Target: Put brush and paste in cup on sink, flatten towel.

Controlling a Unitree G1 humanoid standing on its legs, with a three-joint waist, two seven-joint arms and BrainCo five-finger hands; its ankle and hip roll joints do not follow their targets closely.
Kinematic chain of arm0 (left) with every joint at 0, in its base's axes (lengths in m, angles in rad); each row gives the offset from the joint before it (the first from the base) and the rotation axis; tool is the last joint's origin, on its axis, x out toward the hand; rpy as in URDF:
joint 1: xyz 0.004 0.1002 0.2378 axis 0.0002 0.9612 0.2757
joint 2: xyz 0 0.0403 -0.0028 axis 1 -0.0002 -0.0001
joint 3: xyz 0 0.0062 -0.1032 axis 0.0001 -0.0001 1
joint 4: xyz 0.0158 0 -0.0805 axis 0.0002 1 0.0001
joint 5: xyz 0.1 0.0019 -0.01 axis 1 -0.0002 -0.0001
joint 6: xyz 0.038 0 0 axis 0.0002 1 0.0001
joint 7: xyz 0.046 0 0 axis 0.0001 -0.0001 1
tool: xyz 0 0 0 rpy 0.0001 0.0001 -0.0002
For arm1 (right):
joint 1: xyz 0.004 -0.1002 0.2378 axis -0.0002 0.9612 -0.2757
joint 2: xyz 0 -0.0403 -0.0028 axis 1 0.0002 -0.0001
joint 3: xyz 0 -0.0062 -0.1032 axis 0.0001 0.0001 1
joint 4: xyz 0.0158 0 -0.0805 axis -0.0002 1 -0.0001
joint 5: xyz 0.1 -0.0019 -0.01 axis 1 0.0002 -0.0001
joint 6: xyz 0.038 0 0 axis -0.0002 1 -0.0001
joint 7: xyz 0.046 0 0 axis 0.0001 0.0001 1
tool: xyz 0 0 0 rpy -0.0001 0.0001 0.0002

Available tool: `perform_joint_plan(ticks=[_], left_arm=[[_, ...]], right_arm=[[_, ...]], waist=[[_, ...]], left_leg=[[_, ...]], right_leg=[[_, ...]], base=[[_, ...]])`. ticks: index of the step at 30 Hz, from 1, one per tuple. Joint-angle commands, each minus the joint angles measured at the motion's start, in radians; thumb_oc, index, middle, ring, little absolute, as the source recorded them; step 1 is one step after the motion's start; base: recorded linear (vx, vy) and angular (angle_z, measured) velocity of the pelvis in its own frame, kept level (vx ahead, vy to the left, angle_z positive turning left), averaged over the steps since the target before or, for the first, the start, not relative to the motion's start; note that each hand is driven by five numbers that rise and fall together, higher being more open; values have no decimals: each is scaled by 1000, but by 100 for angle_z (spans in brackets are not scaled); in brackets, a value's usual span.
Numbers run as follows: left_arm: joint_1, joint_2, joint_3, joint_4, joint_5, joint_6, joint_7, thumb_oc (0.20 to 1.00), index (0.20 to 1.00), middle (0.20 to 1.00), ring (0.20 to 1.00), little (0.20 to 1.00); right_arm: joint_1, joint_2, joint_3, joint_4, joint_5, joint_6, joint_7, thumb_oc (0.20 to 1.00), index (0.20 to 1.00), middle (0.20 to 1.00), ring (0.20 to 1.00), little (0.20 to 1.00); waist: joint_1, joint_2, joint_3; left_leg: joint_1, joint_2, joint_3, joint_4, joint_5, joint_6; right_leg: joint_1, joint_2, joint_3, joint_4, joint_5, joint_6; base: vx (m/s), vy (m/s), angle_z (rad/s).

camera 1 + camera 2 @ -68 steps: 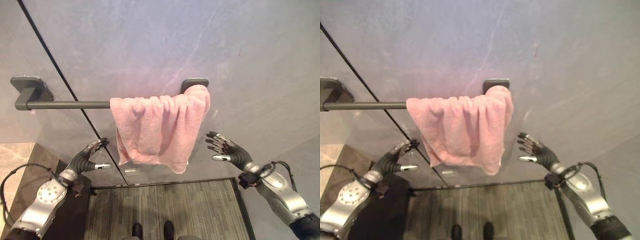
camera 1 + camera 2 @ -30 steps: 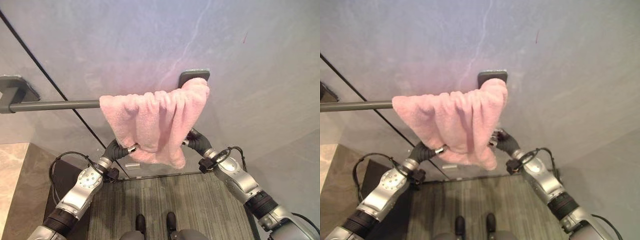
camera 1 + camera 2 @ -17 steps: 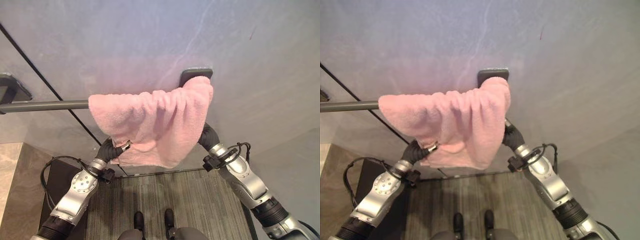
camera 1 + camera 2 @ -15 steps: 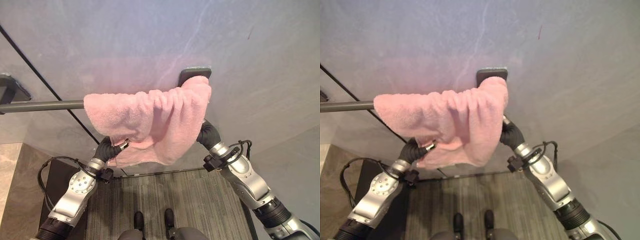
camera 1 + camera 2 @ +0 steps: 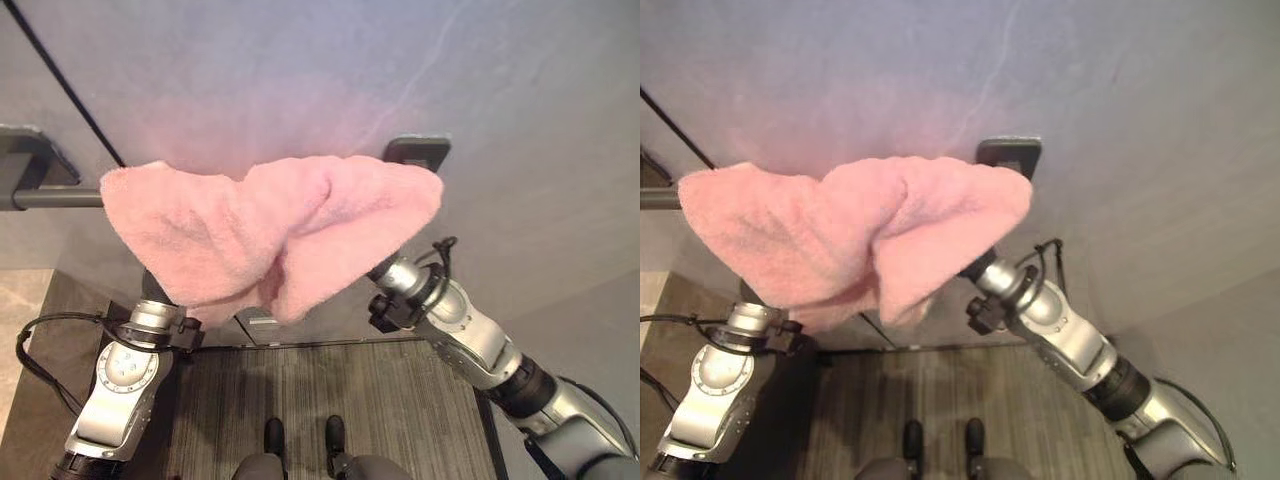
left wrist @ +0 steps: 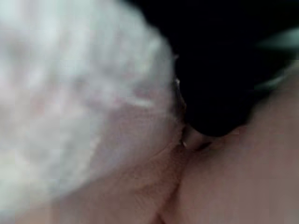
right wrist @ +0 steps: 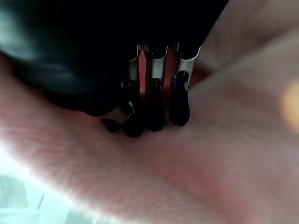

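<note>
Since the earlier frames, the fluffy pink terry towel (image 5: 265, 230) has been drawn out leftward along the dark grey metal wall rail (image 5: 45, 197), so that it is now spread over a wider stretch, and both arms have been raised under the cloth.

Nearest, at 6 o'clock, a grey striped floor mat (image 5: 330, 385) is seen. Above it, the two silver-grey forearms are seen rising at 7 and 4 o'clock, their hands hidden beneath the towel's hanging edge.

In the right wrist view, the right hand (image 7: 154, 100) is seen with its dark-tipped fingers (image 7: 179, 105) curled down together into the pink cloth, the towel being gripped. In the left wrist view, the left hand (image 6: 219, 88) is shown as a dark mass pressed against the towel; whether its fingers are spread or closed cannot be told.

Farther off, the towel is draped over the rail from 9 to 1 o'clock, bunched in folds, its right end touching the rail's square wall bracket (image 5: 420, 150). Behind it, a grey stone-look wall (image 5: 300, 70) is seen.
</note>
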Motion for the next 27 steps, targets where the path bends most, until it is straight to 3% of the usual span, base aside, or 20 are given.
perform_joint_plan(ticks=[1, 7, 13, 19, 20, 27], left_arm=[[32, 56, 37, -28, -50, -75, 44, 200, 200, 200, 200, 200], [54, 43, 9, 69, -44, -43, 45, 200, 200, 200, 200, 200], [19, 26, -129, 276, 30, 21, 9, 200, 200, 200, 200, 200], [-22, 48, -205, 215, 75, 18, -27, 200, 200, 200, 200, 200], [4, 31, -198, 177, 23, 14, -38, 209, 209, 209, 209, 209], [49, 16, -146, 174, 53, 3, 23, 200, 200, 200, 200, 200]], right_arm=[[-57, 103, -41, -43, -53, -42, -16, 200, 200, 200, 200, 200], [-41, 106, -23, -4, -109, -10, -14, 200, 200, 200, 200, 200], [48, 115, -1, 88, -186, 25, -2, 200, 200, 200, 200, 200], [205, 66, -113, -39, -231, -14, -23, 200, 200, 200, 200, 200], [263, 48, -125, -110, -171, -32, 5, 200, 200, 200, 200, 200], [232, 77, -101, -84, -192, -31, -28, 200, 200, 200, 200, 200]], waist=[[40, -73, -30], [58, -81, -13], [44, -82, -10], [-14, -77, -24], [-28, -80, -25], [-23, -81, -24]], left_leg=[[-42, 24, 1, 70, -22, -47], [-71, 21, -17, 86, -21, -44], [-77, 18, -23, 75, -13, -40], [-53, 25, 1, 53, -11, -39], [-47, 31, 13, 53, -13, -39], [-34, 36, 36, 65, -24, -39]], right_leg=[[-42, -227, -22, 27, 113, 180], [-47, -233, -40, 32, 122, 179], [-53, -235, -42, 39, 130, 178], [-64, -225, -17, 45, 128, 183], [-73, -221, -4, 50, 127, 185], [-72, -217, 11, 41, 130, 191]], base=[[-13, -12, 5], [-20, -1, 8], [-4, 14, 7], [2, 42, -3], [-13, 33, -14], [4, 3, -20]])
